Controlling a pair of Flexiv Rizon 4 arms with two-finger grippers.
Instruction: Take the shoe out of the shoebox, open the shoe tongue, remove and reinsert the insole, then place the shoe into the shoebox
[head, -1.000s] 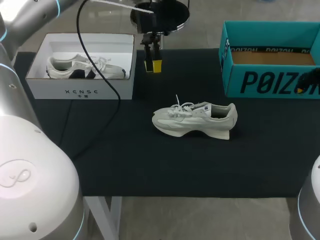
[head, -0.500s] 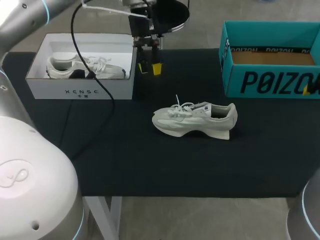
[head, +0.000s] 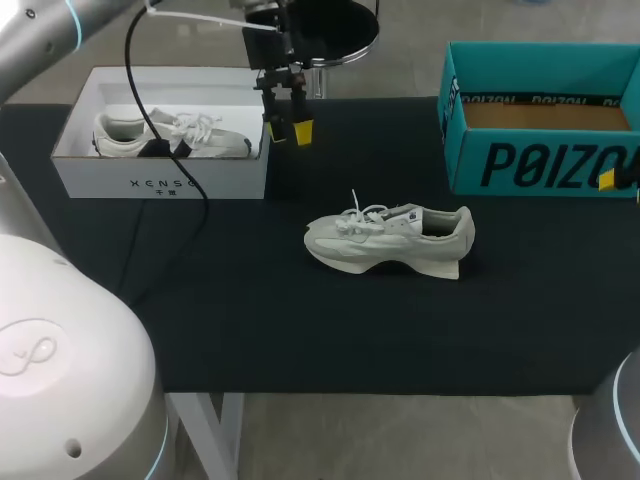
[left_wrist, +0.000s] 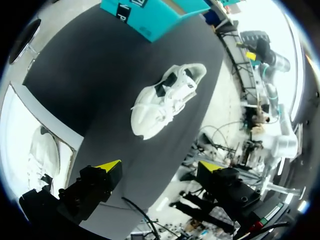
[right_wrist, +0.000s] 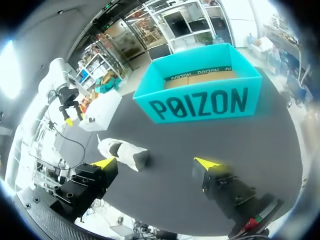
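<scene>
The white running shoe with loose white laces (head: 388, 240) sits in the middle of the black table cover (head: 300, 330). It is not in any box, and its toe points toward the white cardboard box (head: 160, 185). That box holds a second white shoe (head: 170, 132). The teal cardboard box (head: 540, 160) on the other side looks empty. My left gripper (head: 287, 132) hangs just beside the white box, well apart from the shoe on the table. Its two fingers are spread wide and hold nothing. My right gripper (right_wrist: 156, 164) is near the teal box, also spread wide and holding nothing. I think the shoe could slide or tip over if one gripper tugs the tongue while the other is not holding it down. The loose laces could snag a finger. The left gripper could bump the white box, because it is so close.
</scene>
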